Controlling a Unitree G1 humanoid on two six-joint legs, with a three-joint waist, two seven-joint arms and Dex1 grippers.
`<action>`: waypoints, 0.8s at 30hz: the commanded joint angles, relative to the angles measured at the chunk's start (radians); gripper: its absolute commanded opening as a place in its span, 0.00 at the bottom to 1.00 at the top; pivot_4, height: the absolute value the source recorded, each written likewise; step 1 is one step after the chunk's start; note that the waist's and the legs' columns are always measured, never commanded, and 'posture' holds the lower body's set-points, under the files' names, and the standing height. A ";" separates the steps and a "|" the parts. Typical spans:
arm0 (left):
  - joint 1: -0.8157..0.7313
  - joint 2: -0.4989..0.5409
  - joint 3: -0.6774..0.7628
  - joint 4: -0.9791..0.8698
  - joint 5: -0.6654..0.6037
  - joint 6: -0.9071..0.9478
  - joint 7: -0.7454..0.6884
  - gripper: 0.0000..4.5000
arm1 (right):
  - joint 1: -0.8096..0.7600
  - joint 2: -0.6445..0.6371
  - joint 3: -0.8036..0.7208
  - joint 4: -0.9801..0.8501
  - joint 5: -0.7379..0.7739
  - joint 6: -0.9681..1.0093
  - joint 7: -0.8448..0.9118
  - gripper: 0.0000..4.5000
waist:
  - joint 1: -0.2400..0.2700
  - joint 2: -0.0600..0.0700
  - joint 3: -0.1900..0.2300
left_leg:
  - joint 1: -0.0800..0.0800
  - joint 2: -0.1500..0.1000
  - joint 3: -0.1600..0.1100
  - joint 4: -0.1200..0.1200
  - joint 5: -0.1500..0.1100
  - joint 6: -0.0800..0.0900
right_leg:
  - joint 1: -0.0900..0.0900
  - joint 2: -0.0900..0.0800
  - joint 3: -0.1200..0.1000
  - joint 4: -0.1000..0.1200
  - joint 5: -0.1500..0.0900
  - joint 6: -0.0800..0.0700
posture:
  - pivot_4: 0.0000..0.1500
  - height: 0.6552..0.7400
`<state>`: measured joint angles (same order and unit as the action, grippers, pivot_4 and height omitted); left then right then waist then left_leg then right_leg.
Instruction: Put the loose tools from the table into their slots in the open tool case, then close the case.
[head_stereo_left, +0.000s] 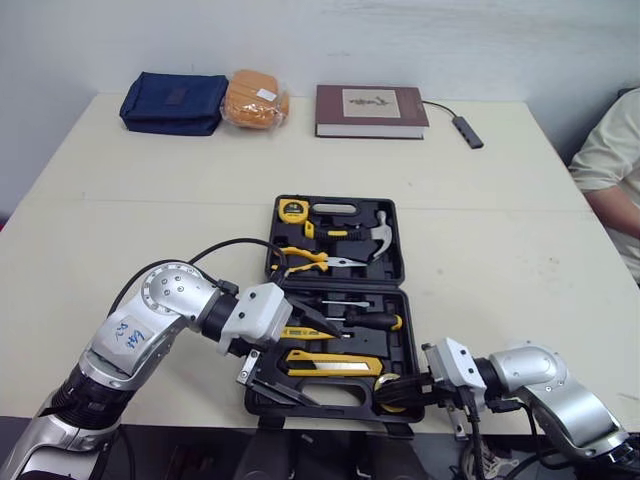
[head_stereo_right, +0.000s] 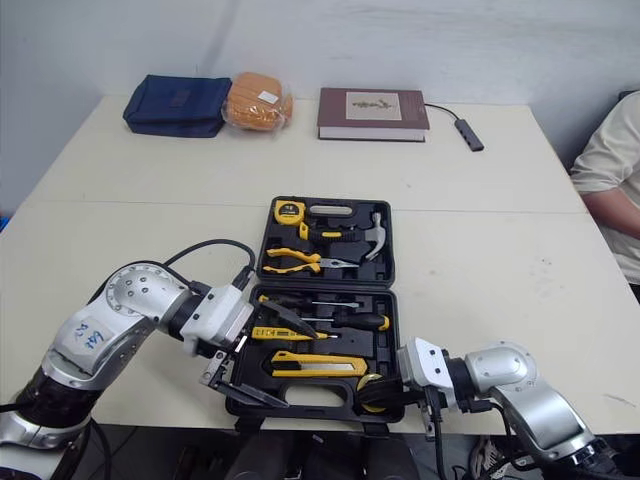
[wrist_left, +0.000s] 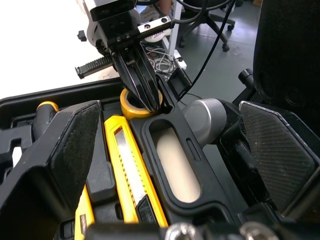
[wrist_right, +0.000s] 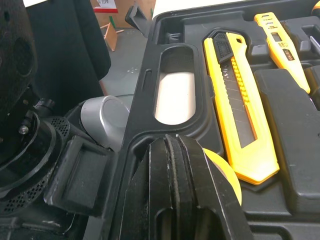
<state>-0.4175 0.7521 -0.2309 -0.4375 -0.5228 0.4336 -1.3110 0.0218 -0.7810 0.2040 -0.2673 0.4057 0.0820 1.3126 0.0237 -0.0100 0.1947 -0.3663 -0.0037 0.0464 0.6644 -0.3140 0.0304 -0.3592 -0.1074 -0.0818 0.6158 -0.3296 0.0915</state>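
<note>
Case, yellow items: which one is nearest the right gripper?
The yellow tape roll in the near right corner of the case; the right gripper has its tips right at it. The utility knife lies beside it, and the tape measure is in the far half.

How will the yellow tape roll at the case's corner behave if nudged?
The yellow tape roll is a ring, so on edge it would probably roll; flat in the tool case's corner pocket it should stay. It looks light, so the right hand could flick it out.
</note>
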 joint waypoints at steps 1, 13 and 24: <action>-0.002 0.001 0.017 -0.004 0.006 -0.020 0.006 1.00 | 0.034 -0.029 -0.018 0.091 -0.046 0.021 -0.019 0.03 | 0.000 0.000 0.000 | 0.000 0.000 0.000 0.000 0.000 0.000 | 0.000 0.000 0.000 0.000 0.000 0.000 | 1.00 1.00; 0.152 0.094 0.255 0.111 0.039 -0.011 0.155 1.00 | -0.054 -0.103 -0.352 -0.149 0.251 0.347 -0.204 0.03 | -0.002 0.005 0.003 | -0.003 0.000 -0.002 -0.001 -0.001 -0.001 | -0.003 -0.001 -0.002 0.000 0.000 -0.001 | 1.00 1.00; 0.198 0.096 0.321 0.411 0.196 -0.173 0.247 0.50 | -0.219 -0.101 -0.212 0.138 -0.089 0.309 -0.352 0.00 | -0.002 0.006 0.004 | -0.010 -0.001 -0.001 -0.002 -0.001 0.000 | -0.011 -0.003 -0.002 0.002 0.000 -0.001 | 1.00 1.00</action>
<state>-0.2002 0.8511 0.0937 -0.0515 -0.3548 0.3027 -1.0754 -0.1764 -0.8851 -0.0285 -0.1405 0.3606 0.3949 0.9789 0.0219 -0.0043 0.1982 -0.3767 -0.0049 0.0459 0.6629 -0.3148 0.0301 -0.3715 -0.1102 -0.0840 0.6191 -0.3300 0.0907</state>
